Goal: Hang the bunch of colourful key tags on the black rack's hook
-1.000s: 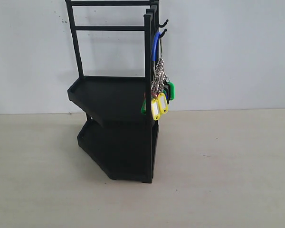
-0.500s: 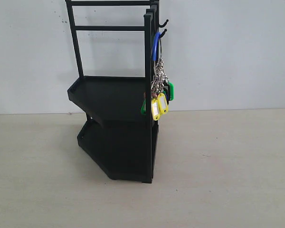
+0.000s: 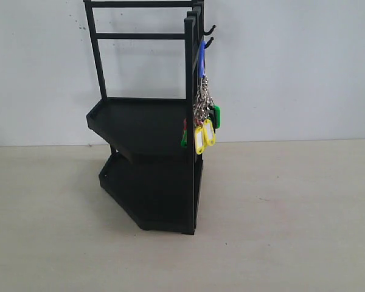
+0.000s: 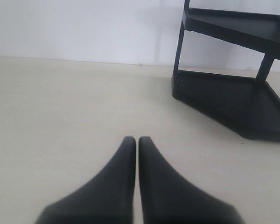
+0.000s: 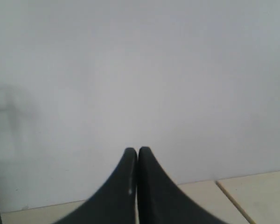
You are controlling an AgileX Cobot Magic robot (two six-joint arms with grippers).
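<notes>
The colourful key tag bunch (image 3: 203,121) hangs by its blue-sleeved ring from the lower hook (image 3: 208,42) on the black rack's (image 3: 149,128) right upright post. Its yellow, green and red tags dangle beside the upper tray. The upper hook (image 3: 210,28) just above is bare. Neither gripper shows in the exterior view. My left gripper (image 4: 132,140) is shut and empty, low over the table, with the rack's lower trays (image 4: 233,98) ahead of it. My right gripper (image 5: 138,150) is also shut and empty, facing the white wall.
A white wall (image 3: 292,67) rises behind the rack. The rack stands on a pale table (image 3: 280,219). A table edge or seam (image 5: 231,200) shows in the right wrist view.
The bunch has swung slightly: the blue ring now hangs straighter against the post and the tags have shifted a little. No gripper appears in the exterior view in any frame.
</notes>
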